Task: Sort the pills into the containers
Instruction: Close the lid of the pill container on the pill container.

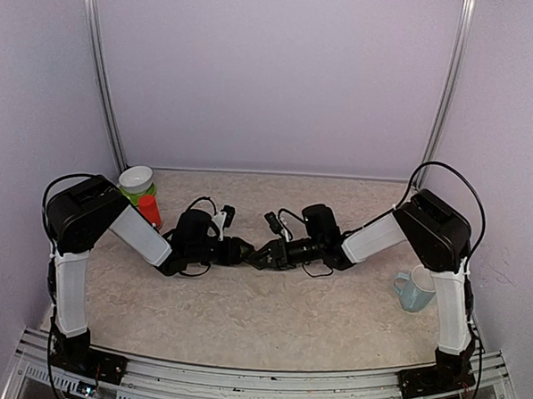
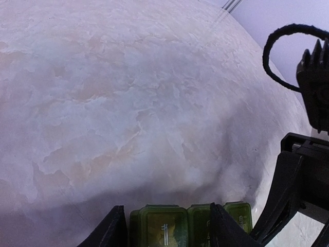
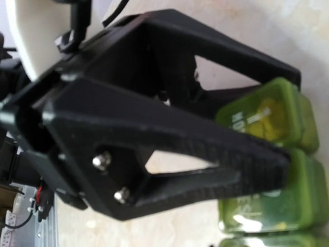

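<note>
The containers [image 2: 164, 225] are a dark green strip of three lidded compartments lying on the pale table at the bottom of the left wrist view. My left gripper [image 2: 166, 207] straddles the strip. One finger stands just off its end, and the other finger [image 2: 229, 226] crosses in front of it between the second and third compartments, hiding any contact. My right gripper [image 3: 281, 162] is partly open, its tips resting on the containers [image 3: 267, 206] at a seam between lids. Yellow pills [image 3: 268, 116] show blurred through one lid. In the top view both grippers [image 1: 244, 250] [image 1: 260, 255] meet mid-table and hide the strip.
A white bowl [image 1: 136, 178] and an orange-red bottle [image 1: 150, 211] stand at the back left, close to the left arm. A pale blue mug [image 1: 414, 289] sits at the right by the right arm. The right arm's black body [image 2: 308, 175] fills the left wrist view's right edge.
</note>
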Robot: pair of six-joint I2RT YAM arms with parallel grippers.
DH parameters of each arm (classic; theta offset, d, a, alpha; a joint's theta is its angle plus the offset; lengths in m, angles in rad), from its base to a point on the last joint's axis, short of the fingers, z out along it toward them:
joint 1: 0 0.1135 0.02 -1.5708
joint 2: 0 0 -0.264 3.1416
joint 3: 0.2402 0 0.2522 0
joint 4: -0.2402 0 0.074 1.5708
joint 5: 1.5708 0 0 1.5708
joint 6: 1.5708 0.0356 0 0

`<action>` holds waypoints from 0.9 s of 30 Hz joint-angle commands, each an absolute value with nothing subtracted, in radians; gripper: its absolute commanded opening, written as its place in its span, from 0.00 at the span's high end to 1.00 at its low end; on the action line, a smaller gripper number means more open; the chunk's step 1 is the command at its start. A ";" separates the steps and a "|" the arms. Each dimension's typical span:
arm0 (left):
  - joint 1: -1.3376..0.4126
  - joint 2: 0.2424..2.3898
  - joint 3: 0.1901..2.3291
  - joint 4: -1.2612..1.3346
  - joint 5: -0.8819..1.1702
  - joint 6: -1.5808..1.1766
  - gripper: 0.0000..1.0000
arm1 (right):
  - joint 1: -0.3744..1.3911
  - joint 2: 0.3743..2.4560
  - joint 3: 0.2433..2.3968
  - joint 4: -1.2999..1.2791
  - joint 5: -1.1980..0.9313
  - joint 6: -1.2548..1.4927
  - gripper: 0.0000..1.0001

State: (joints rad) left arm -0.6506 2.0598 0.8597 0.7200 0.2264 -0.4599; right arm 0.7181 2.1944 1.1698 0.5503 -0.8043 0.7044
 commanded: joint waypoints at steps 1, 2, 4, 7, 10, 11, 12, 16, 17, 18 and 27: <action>-0.645 2.052 0.836 0.528 0.216 -0.462 0.43 | 0.724 2.085 1.196 0.442 -0.784 0.578 0.59; -0.644 2.035 0.836 0.527 0.219 -0.463 0.40 | 0.724 2.065 1.198 0.420 -0.777 0.555 0.57; -0.639 2.014 0.833 0.523 0.225 -0.465 0.37 | 0.724 2.026 1.197 0.380 -0.764 0.508 0.51; -0.635 1.998 0.829 0.525 0.240 -0.471 0.33 | 0.724 1.973 1.190 0.322 -0.724 0.432 0.45; -0.635 1.993 0.826 0.535 0.274 -0.480 0.32 | 0.724 1.938 1.188 0.236 -0.640 0.360 0.41; -0.635 1.993 0.825 0.539 0.282 -0.486 0.31 | 0.723 1.930 1.187 0.211 -0.613 0.343 0.40; -0.634 1.992 0.823 0.541 0.291 -0.489 0.31 | 0.724 1.924 1.187 0.188 -0.582 0.328 0.39; -0.630 1.945 0.805 0.532 0.278 -0.469 0.20 | 0.723 1.903 1.156 0.139 -0.512 0.293 0.38; -0.627 1.924 0.803 0.521 0.267 -0.446 0.15 | 0.724 1.896 1.140 0.136 -0.505 0.287 0.37; -0.625 1.905 0.802 0.507 0.259 -0.418 0.10 | 0.724 1.887 1.125 0.137 -0.499 0.283 0.36; -0.596 1.863 0.857 0.397 0.254 -0.280 0.01 | 0.724 1.872 1.059 0.132 -0.487 0.273 0.34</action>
State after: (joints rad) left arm -0.6170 1.8706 0.8238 0.4629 0.2417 -0.3443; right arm 0.7181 1.9015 1.0737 0.1528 -0.5072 0.2939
